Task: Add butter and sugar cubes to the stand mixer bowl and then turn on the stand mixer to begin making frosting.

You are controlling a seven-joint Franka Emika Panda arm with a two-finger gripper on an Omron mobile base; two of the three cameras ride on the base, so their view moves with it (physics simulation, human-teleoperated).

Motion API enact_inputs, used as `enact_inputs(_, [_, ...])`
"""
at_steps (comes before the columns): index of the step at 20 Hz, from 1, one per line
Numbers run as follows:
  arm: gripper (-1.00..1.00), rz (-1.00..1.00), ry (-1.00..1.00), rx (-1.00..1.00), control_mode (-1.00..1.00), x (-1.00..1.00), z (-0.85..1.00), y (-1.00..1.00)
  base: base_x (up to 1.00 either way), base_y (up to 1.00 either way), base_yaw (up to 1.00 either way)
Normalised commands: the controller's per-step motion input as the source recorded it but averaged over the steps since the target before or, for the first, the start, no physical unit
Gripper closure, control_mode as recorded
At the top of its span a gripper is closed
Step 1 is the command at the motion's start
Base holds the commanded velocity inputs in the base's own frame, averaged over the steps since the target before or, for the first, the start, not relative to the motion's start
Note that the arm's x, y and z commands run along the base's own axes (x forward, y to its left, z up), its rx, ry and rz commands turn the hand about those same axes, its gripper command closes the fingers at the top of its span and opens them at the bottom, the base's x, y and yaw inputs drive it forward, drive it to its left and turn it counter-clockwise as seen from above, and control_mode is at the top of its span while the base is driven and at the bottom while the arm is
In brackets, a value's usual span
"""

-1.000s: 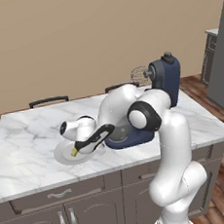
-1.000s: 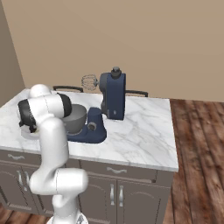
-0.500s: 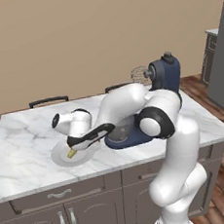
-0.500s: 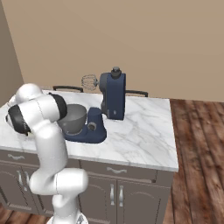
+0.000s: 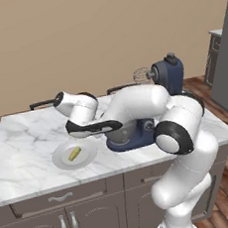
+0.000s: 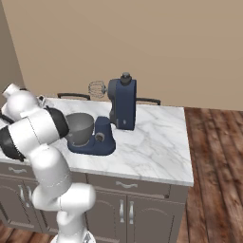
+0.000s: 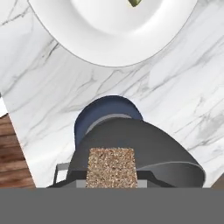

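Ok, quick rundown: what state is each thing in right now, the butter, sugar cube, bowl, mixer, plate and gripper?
butter: lying on the plate, untouched.
sugar cube: held in the gripper, lifted beside the bowl.
stand mixer bowl: upright on the mixer base; contents hidden.
stand mixer: head tilted back, whisk raised clear of the bowl.
plate: flat on the counter.
gripper: closed on the sugar cube.

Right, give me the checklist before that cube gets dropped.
1. Tiny tan-brown sugar cube held in the gripper: ok.
2. Cube above the opening of the deep grey metal mixer bowl: cannot tell; the hand view shows it against the bowl's outer wall.
3. Bowl seated on the navy blue stand mixer base: ok.
4. Wire whisk raised clear of the bowl: ok.
5. Small yellow butter stick on the round white plate, not yet added: ok.
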Motion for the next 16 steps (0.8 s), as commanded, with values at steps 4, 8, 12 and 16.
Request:
enact_inputs(4, [1.00, 0.00, -0.01, 0.05, -1.00, -0.09, 0.78, -0.09, 0.00, 0.00, 0.00])
enact_inputs(8, [1.00, 0.00, 0.00, 0.01, -1.00, 0.02, 0.41, -0.36, 0.00, 0.00, 0.00])
enact_inputs(12, [1.00, 0.00, 0.04, 0.00, -1.00, 0.35, -0.03, -0.58, 0.00, 0.00, 0.00])
enact_inputs(16, [1.00, 0.00, 0.08, 0.00, -1.00, 0.44, -0.16, -0.53, 0.00, 0.00, 0.00])
